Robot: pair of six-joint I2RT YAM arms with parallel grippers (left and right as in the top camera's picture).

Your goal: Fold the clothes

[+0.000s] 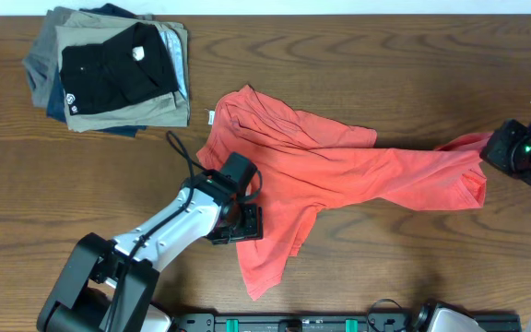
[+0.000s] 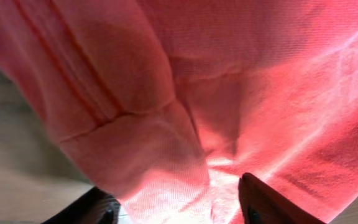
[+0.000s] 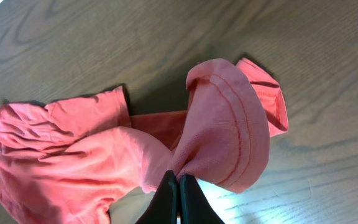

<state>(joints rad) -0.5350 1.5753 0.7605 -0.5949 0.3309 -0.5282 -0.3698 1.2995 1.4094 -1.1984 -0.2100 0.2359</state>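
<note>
coral-red t-shirt (image 1: 339, 171) crumpled on counter (image 1: 358, 74); right pincer (image 3: 178, 184) clamps a hem, left pincer (image 2: 178, 194) half-wide astride a fold; seat cloth deep inside it before closing.

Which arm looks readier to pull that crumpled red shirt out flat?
Probably the right. The right tool is shut on a fold of the coral-red cotton T-shirt, so it could pull at once. The left tool straddles fabric with its jaws apart, gripping nothing yet.

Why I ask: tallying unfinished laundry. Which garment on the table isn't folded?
The coral-red T-shirt, lying crumpled and stretched across mid-table; the others sit neatly folded in one stack at the overhead view's upper left.
</note>
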